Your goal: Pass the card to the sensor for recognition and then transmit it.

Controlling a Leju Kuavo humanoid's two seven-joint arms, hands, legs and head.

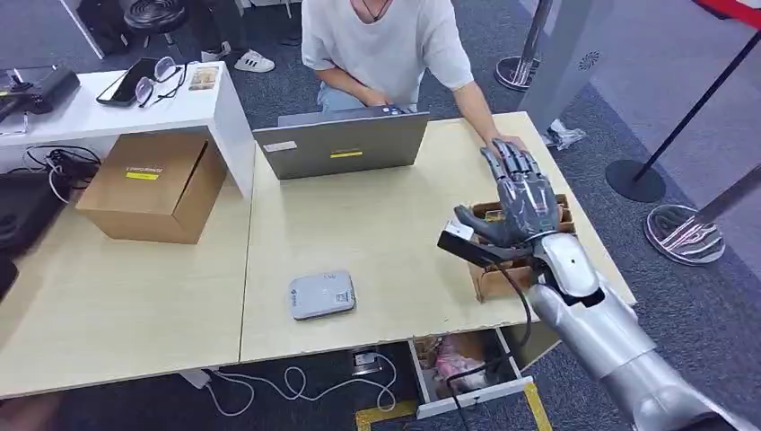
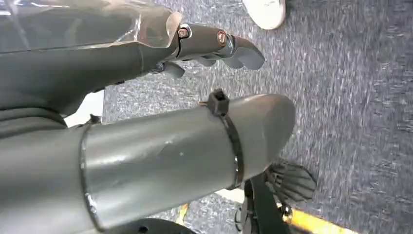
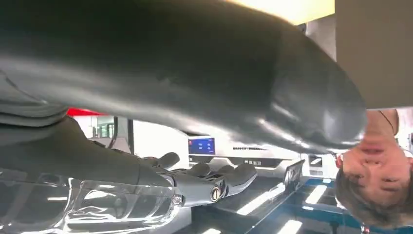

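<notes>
Fingers [image 1: 513,171] of the right hand [image 1: 518,202] stretch out apart above the cardboard card box [image 1: 492,280] at the table's [image 1: 377,215] right edge, palm down, holding nothing I can make out. No card is plainly visible; the cards presumably sit in that box. The left hand [image 2: 146,48] hangs over the carpet, fingers loosely extended and empty. A grey card reader [image 1: 322,294] lies well apart, near the front edge. A person's hand [image 1: 504,142] rests just beyond the fingertips, so a forward reach could bump it. A clumsy dip could nudge the box off the edge.
</notes>
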